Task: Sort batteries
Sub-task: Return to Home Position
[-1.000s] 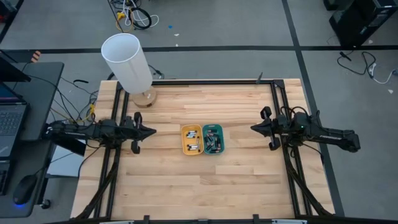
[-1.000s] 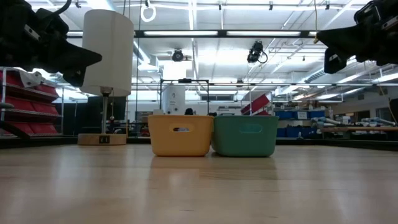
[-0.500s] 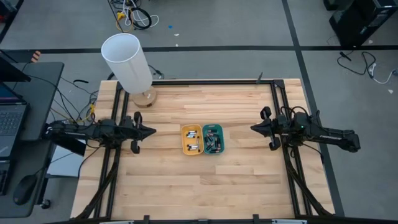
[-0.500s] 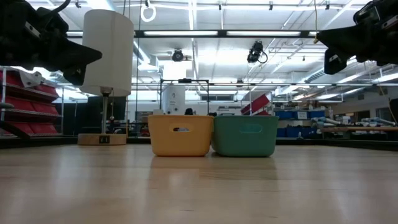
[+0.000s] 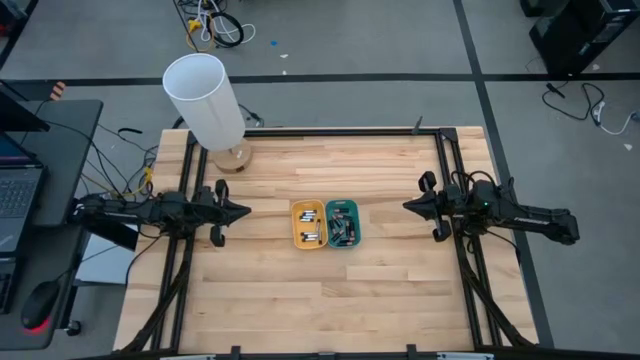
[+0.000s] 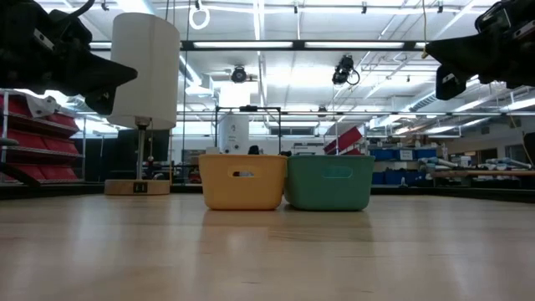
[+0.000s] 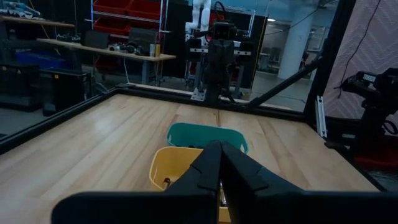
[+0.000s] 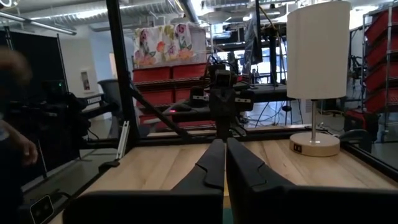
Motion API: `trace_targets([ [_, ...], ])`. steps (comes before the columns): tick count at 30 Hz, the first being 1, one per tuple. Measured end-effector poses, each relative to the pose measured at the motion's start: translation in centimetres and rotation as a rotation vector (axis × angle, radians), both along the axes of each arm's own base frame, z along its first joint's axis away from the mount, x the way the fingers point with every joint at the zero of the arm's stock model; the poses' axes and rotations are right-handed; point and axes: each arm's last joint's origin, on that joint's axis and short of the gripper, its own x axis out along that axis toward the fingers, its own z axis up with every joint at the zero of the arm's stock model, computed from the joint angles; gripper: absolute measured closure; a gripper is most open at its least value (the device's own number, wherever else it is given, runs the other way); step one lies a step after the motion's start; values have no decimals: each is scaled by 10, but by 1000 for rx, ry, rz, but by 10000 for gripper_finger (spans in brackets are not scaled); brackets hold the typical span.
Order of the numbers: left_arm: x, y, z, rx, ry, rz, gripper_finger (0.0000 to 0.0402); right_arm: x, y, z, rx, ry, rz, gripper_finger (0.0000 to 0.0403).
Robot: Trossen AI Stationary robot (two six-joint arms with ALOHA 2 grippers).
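A yellow tray and a teal tray stand side by side at the table's middle, each resting on its base. Silvery batteries lie in the yellow one, dark batteries in the teal one. My left gripper hovers shut near the table's left edge, pointing level at the trays. My right gripper hovers shut near the right edge, pointing at the trays from the other side. Both are clear of the table and well apart from the trays.
A lamp with a white cylindrical shade stands on a round wooden base at the table's far left corner. Dark frame rails run along the left and right edges. Bare wood lies in front of the trays.
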Motion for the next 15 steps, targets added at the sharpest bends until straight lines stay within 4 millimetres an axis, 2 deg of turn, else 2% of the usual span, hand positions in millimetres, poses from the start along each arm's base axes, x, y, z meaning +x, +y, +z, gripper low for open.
trace_targets([
  [15,0,0,0,0,-1,0,380,0,0,0,0,0,0,402],
])
